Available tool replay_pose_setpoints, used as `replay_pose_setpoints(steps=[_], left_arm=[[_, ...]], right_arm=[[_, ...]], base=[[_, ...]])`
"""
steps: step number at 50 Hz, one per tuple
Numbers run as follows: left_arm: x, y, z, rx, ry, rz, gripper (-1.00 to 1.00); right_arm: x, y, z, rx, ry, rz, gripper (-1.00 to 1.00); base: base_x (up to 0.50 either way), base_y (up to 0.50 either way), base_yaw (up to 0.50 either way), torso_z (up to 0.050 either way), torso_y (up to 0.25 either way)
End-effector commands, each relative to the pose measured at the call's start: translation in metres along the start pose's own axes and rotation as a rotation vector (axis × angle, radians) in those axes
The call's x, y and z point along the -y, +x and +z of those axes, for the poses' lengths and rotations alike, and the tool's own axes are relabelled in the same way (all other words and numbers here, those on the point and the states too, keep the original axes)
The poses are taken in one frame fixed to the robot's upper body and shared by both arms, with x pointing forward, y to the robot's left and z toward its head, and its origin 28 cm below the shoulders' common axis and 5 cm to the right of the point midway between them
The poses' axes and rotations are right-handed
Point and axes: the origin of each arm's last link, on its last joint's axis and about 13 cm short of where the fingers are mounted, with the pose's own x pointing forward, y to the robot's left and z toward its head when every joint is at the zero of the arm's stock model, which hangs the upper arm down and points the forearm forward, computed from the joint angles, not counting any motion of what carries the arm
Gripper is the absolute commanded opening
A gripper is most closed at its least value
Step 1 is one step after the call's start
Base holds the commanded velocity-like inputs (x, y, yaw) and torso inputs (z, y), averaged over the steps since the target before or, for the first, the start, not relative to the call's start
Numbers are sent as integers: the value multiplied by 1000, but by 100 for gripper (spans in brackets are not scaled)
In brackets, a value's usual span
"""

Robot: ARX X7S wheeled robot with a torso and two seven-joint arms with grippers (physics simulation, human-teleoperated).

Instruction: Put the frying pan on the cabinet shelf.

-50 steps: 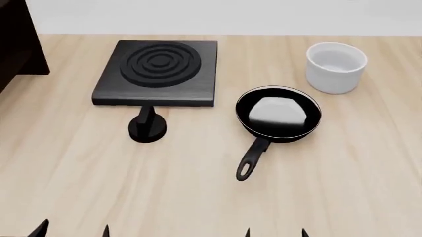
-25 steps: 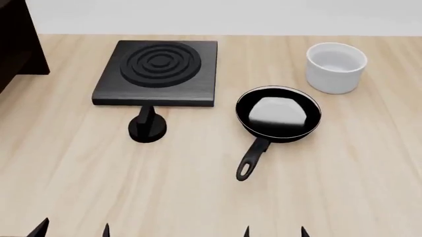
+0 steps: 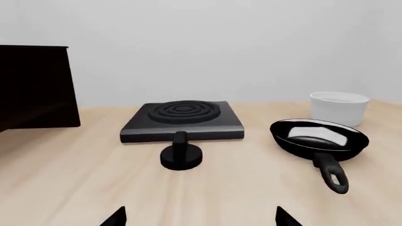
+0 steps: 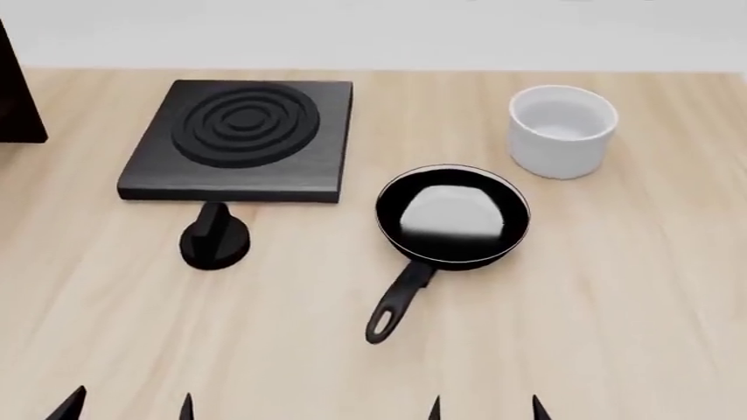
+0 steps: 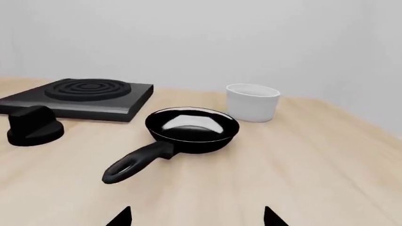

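Head view: glossy black round frying pan (image 4: 453, 213) lies on the pale wooden tabletop (image 4: 607, 297), handle aimed back toward the right hand (image 4: 485, 407), the nearer one; both hands gape wide, empty.

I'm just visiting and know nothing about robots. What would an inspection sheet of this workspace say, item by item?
Surface: pale wooden table, flat, nothing spilled.
Job's things: frying pan upright on the table, untouched, handle loop toward the robot; dark cabinet at the far left edge, partly in view.
Clutter: square black burner plate; black knob in front of it; white cup beyond the pan.
End effectors: left end effector and right end effector show only fingertips at the near edge, spread apart, holding nothing.
Cables: nothing seen.
Surroundings: plain pale wall.
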Motion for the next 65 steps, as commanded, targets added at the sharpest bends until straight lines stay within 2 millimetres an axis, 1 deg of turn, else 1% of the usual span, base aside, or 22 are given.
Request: replay_pose_setpoints(steps=[1, 7, 15, 24, 37, 48, 58, 65], left_arm=[[1, 0, 1, 0, -7, -5, 100], [1, 0, 1, 0, -7, -5, 100], [2, -1, 1, -6, -8, -10, 100], [2, 0, 2, -7, -13, -6, 100], [4, 0, -1, -20, -16, -26, 100], [5, 0, 1, -17, -21, -32, 100], [6, 0, 0, -13, -25, -42, 100], [11, -2, 7, 6, -26, -66, 100]], right_arm=[[1, 1, 2, 9, -10, -5, 100], [0, 1, 3, 16, -8, 2, 100], [1, 0, 6, 19, -6, -10, 100], [2, -1, 3, 15, -16, -10, 100], [3, 0, 2, 16, -12, -18, 100], [3, -1, 1, 18, -9, -16, 100], [2, -2, 0, 26, -19, -9, 100], [3, -7, 2, 35, -33, -10, 100]], base=[[262, -379, 0, 0, 0], [263, -336, 0, 0, 0], [144, -8, 0, 0, 0], [26, 0, 0, 0, 0], [381, -16, 0, 0, 0], [402, -62, 0, 0, 0], [289, -70, 0, 0, 0], [82, -19, 0, 0, 0]])
